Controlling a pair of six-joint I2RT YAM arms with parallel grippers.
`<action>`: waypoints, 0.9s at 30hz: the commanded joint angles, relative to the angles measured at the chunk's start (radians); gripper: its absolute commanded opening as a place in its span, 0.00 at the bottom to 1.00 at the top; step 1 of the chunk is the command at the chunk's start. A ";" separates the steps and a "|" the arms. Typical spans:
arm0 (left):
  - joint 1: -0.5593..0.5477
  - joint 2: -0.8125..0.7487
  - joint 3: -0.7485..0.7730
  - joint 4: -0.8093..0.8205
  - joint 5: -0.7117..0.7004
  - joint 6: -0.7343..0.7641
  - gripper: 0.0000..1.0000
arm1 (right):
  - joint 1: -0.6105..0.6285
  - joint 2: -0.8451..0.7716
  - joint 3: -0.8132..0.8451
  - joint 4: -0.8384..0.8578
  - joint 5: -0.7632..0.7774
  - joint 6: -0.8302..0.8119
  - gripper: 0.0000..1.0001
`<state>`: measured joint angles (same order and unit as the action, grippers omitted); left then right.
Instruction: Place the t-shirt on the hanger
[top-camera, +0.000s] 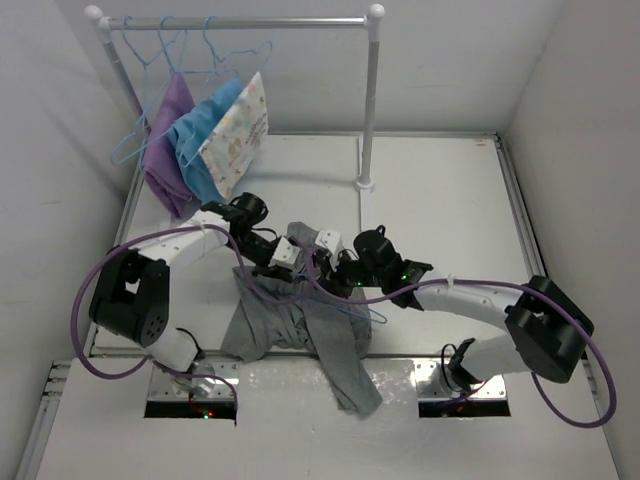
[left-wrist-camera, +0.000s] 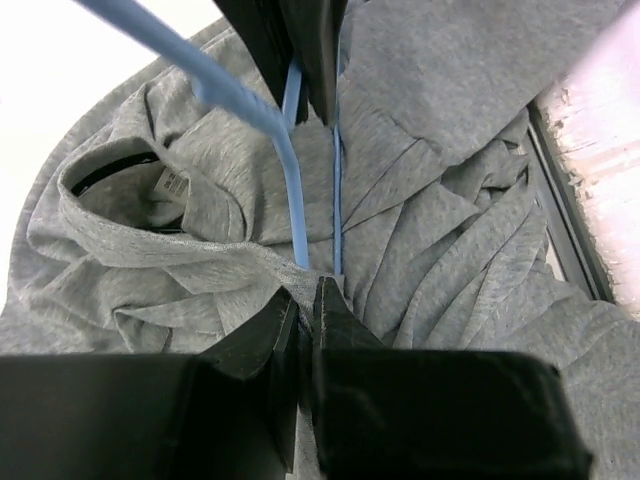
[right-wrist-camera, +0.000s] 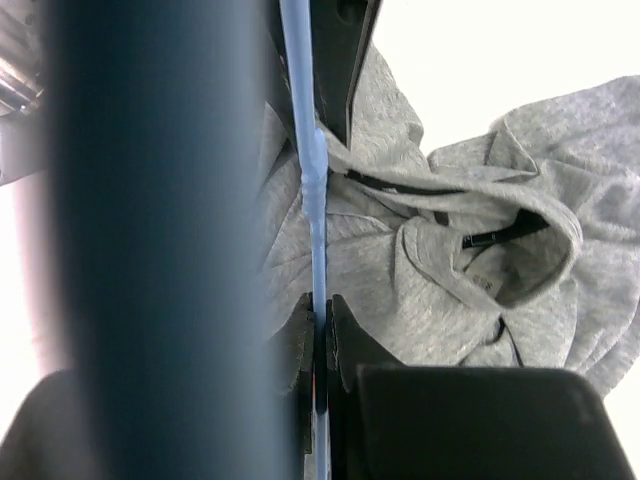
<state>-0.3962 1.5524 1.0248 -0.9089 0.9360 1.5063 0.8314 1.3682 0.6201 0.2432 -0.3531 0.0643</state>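
L gripper (left-wrist-camera: 305, 298) is clamped on the t-shirt's collar edge. Fingers are pressed together w/ grey cloth running between them. Fabric is bunched right up against the fingertips. R gripper (right-wrist-camera: 318, 312) is clenched on the wire, w/ a single strand running vertically through the closed fingers.

Top view: both arms reach in toward the centre of the table (top-camera: 440, 190). Grippers are near each other, tips facing, just above the t-shirt (top-camera: 300, 330).

The t-shirt is a crumpled grey heap at near-centre of the table. One end trails fwd over the near table edge onto the shiny strip (top-camera: 400, 385) btwn the arm bases. Collar (left-wrist-camera: 100, 170) w/ dark inner trim is open and faces up, neck label (left-wrist-camera: 175, 185) visible inside. In the L wrist view the wire goes in under the collar's edge. The hanger runs over the folds, held at the R gripper. Can't tell how much of it is under cloth.

Back left, the rack rail (top-camera: 240, 22) carries a purple cloth (top-camera: 168, 150), a blue cloth (top-camera: 200, 145) and a patterned white cloth (top-camera: 240, 128), all well apart from the t-shirt. The rack's right post (top-camera: 370, 100) stands on the table behind the grippers.
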 joint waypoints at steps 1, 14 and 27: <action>-0.056 0.006 0.023 -0.075 0.198 0.065 0.03 | 0.015 0.028 0.073 0.142 0.045 -0.058 0.00; -0.021 -0.132 -0.165 0.485 0.012 -0.466 0.00 | 0.040 0.057 0.064 0.091 0.161 -0.095 0.53; 0.066 -0.092 -0.118 0.148 0.187 -0.119 0.00 | -0.040 -0.106 0.018 -0.228 -0.038 -0.133 0.99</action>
<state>-0.3702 1.4532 0.8948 -0.7040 1.1168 1.3293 0.8043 1.3041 0.6224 0.0708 -0.2794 -0.0380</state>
